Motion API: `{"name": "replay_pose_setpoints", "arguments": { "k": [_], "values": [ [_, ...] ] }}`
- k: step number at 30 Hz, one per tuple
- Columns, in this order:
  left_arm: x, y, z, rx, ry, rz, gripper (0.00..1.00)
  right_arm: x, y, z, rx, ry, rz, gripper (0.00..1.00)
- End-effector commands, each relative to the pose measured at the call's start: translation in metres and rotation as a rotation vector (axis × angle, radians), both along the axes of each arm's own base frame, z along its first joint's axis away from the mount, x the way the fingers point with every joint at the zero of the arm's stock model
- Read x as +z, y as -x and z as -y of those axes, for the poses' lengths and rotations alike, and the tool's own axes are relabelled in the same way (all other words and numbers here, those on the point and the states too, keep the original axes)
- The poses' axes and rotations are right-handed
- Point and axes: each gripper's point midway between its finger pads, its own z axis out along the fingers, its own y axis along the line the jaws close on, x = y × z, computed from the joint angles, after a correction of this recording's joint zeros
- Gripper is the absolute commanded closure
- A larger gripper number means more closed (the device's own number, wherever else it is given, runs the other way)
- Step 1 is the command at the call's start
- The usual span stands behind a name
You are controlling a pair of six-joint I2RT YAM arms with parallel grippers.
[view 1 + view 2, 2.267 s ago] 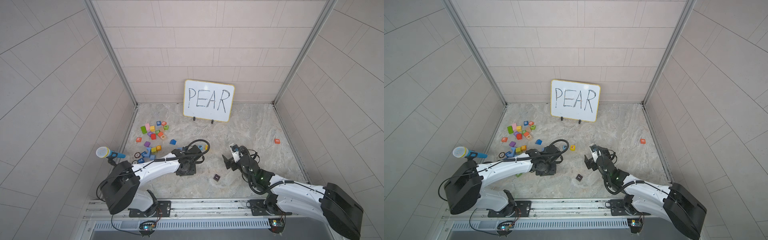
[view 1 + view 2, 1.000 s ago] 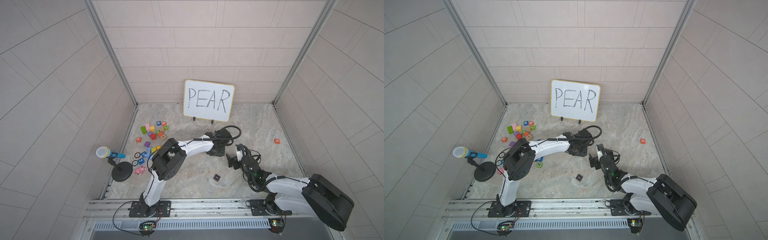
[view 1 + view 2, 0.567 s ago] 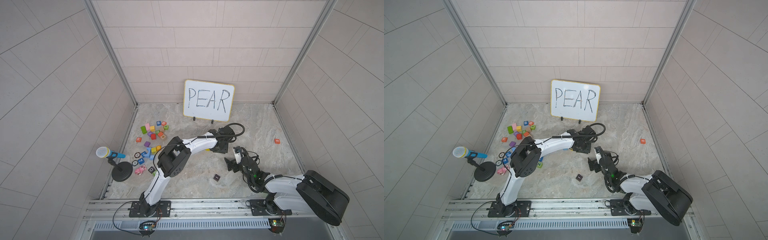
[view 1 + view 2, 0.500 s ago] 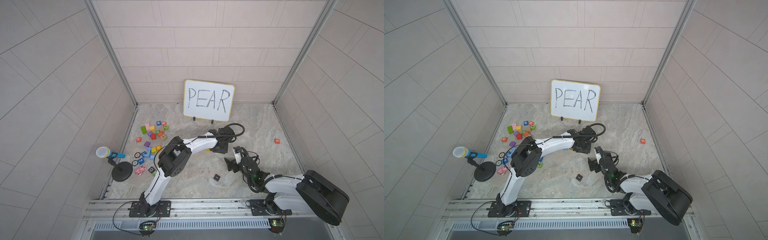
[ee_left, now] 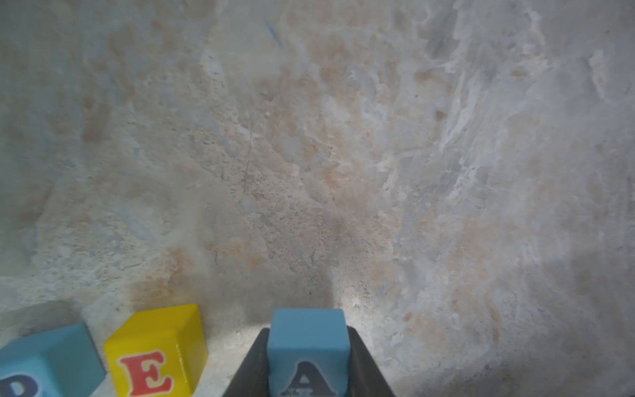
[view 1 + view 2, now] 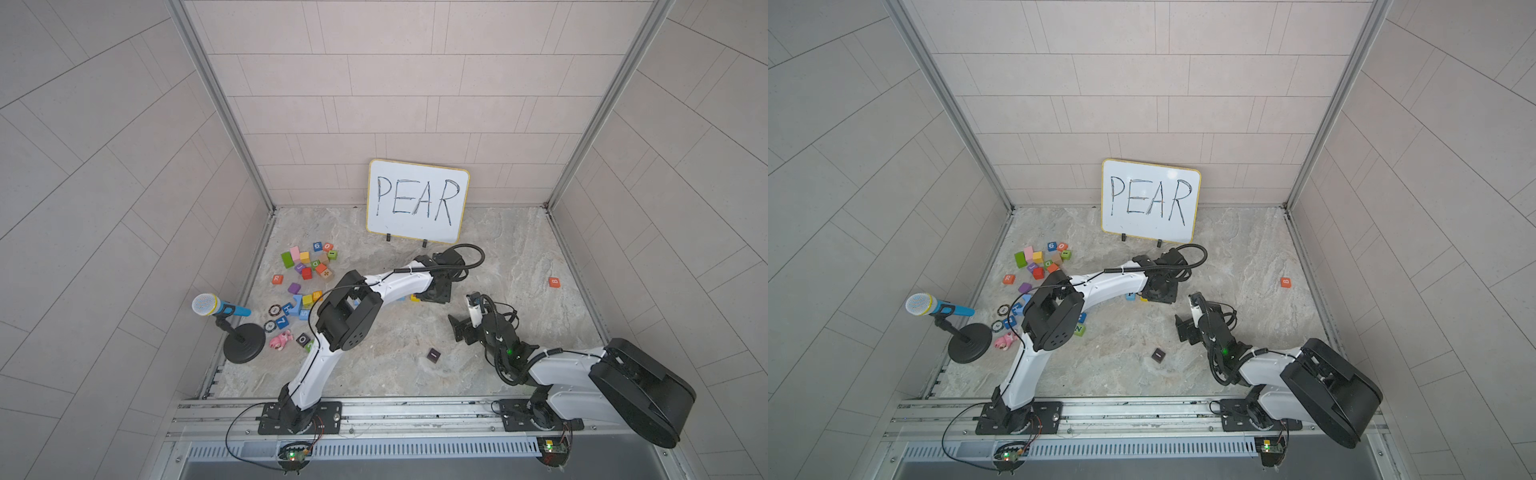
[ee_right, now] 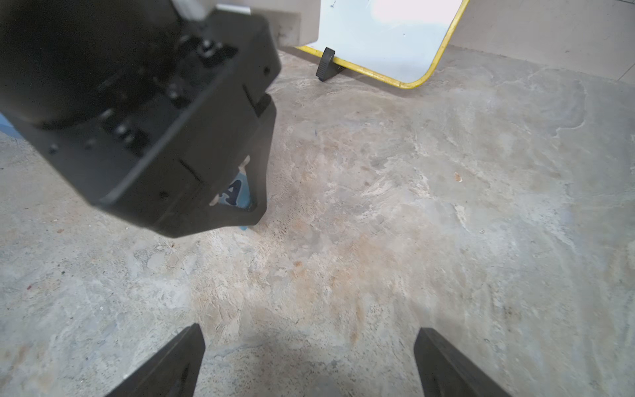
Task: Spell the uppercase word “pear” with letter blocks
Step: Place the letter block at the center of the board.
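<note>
In the left wrist view the picture's edge is cutting off the light blue wooden cube with the black P (image 5: 44,357), leaving only the letter's top. It is also trimming the letter's foot on the blue wooden cube with the black A (image 5: 305,330), gripped in the left claw (image 5: 307,361). In the right wrist view that claw's black body is covering all but a sliver of the A cube, and the edge is cropping the right claw (image 7: 308,330) to two fingertips. In both top views the left claw is hiding the A cube, while the white left arm (image 6: 1113,286) is overlapping the yellow wooden cube with the red E (image 6: 1143,298).
</note>
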Motion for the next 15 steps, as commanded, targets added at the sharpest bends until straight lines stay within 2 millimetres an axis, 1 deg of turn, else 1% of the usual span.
{"name": "replay_pose_setpoints", "arguments": {
  "k": [1,10,15],
  "values": [
    [-0.0047,-0.0009,-0.0071,-0.003,-0.04,-0.001,0.72,-0.0012,-0.0005,0.0023,-0.012,-0.003,-0.001,0.0],
    [-0.0092,-0.0022,-0.0061,0.023,-0.03,-0.008,0.72,-0.0008,-0.0003,0.0028,-0.014,-0.004,0.0,0.0],
    [-0.0133,-0.0006,-0.0114,0.044,-0.053,-0.017,0.72,-0.0015,-0.0003,0.0028,-0.014,-0.003,-0.003,0.0]
  ]
}}
